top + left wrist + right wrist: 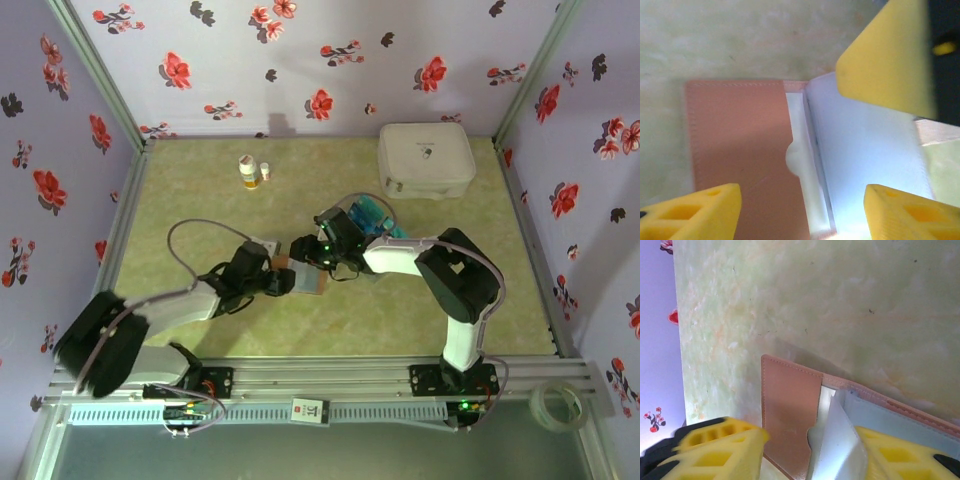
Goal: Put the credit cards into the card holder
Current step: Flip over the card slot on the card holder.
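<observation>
Pinkish-brown leather card holder (740, 150) is straddled by the wide-parted left gripper (801, 195); hold of the right gripper (810, 437) on the pale-blue flat card (865, 150) cannot be told.

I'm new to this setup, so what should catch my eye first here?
The left end effector and right end effector meet in the middle over the pinkish-brown card holder, with a pale card at its mouth. Behind them sit blue credit cards and a white case.

Walls (330, 40) papered pale lavender with red and dark flowers close me in on three sides. My counter (200, 190) is mottled yellow-green, evenly lit, a metal rail (340, 378) along its near edge.
</observation>
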